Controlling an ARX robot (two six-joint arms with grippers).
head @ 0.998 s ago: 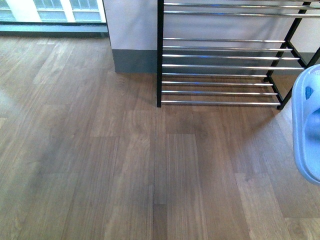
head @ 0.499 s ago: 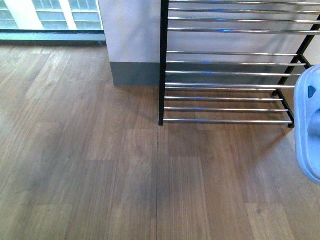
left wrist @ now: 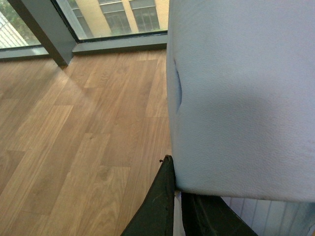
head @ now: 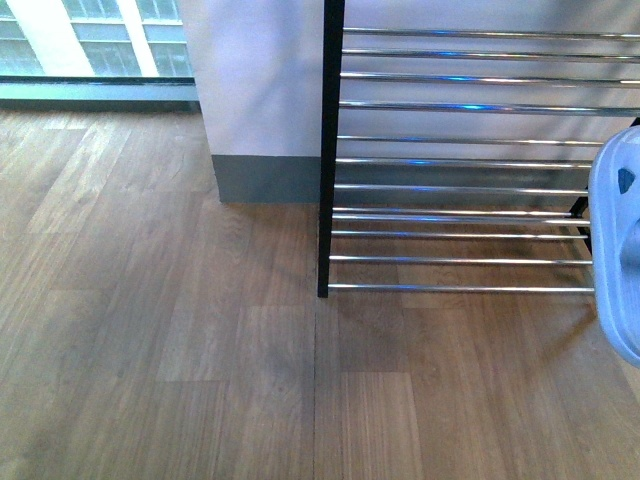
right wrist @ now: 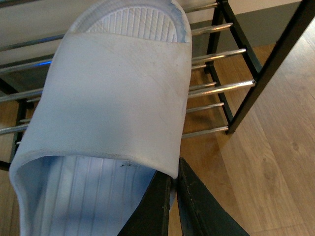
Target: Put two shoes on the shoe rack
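Front view: shoe rack [head: 327,150], black side frame and chrome rods, stands on the wood floor [head: 150,350] beside a pale pillar [head: 260,80]. A pale blue slide [head: 612,250] shows at the right edge, in front of the rack's lower rods. Left wrist view: the left pincer [left wrist: 176,187] has its black fingers nipped together on the strap edge of a second pale blue slide [left wrist: 241,98], above the floor. Right wrist view: the right pincer [right wrist: 173,182] is likewise clamped on the pale blue slide's [right wrist: 118,88] strap edge, with the slide in front of the rack's rods [right wrist: 221,88].

Slide sandal [right wrist: 123,93]: matt, finely grained rubber. Shoe rack [head: 324,150]: black metal frame, glossy chrome rods [head: 460,288]. Floor [head: 150,350]: smooth wood grain.
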